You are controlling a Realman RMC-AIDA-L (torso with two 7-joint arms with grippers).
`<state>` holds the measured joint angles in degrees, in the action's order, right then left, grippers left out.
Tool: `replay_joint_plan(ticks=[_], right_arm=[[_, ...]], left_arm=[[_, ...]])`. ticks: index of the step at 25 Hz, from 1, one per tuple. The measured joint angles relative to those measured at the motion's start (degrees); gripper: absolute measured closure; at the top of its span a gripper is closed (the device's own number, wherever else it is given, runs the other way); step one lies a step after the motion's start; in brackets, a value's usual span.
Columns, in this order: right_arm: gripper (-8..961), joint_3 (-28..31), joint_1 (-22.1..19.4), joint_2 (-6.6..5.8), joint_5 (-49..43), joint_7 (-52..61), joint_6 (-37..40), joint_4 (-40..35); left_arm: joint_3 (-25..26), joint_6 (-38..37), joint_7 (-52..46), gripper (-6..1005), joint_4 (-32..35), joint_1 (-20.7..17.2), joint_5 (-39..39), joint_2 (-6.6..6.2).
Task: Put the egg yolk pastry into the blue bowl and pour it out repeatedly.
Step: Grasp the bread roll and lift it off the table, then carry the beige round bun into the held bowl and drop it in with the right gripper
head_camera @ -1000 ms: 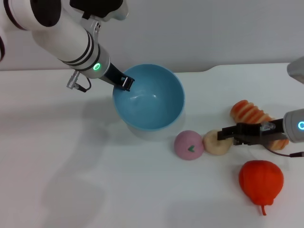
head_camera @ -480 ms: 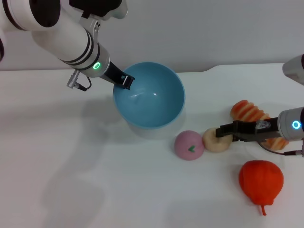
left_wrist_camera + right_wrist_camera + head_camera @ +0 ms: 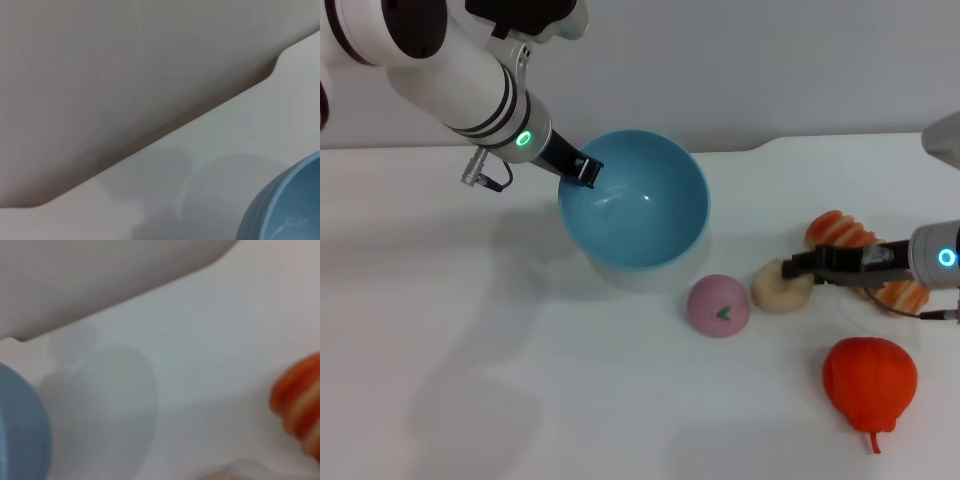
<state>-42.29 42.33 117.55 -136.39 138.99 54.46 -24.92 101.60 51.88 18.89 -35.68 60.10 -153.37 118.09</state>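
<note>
White table (image 3: pixel 470 350), left gripper (image 3: pixel 586 171) pinching blue bowl (image 3: pixel 650 215) rim; right gripper (image 3: pixel 796 266) closing on egg yolk pastry (image 3: pixel 778 289)

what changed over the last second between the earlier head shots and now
The right end effector, at the egg yolk pastry, nudged it slightly to the right, opening a gap from the pink bun. The left end effector stayed on the rim of the tilted blue bowl; other foods unmoved.
</note>
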Motion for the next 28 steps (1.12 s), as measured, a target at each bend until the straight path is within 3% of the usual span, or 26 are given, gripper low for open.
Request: replay_joint_plan(ticks=[11,21,28], right_arm=[[640,-0.10,-1.19,0.28,5.15,-4.72,6.33,-6.13],[693,-0.08,-3.90,0.32,14.09,-4.29,25.15,-20.55],[773,-0.23,-1.73,0.12,15.66,-4.30,26.30,-21.36]], left_arm=[[0.03,-0.58,-0.05,1000,0.00,0.09,0.00,0.03],[-0.12,-1.84,-0.05,999,0.01,0.63,0.00,0.11],[-2.38,-0.60,-0.53,999,0.00,0.94,0.92,0.44]])
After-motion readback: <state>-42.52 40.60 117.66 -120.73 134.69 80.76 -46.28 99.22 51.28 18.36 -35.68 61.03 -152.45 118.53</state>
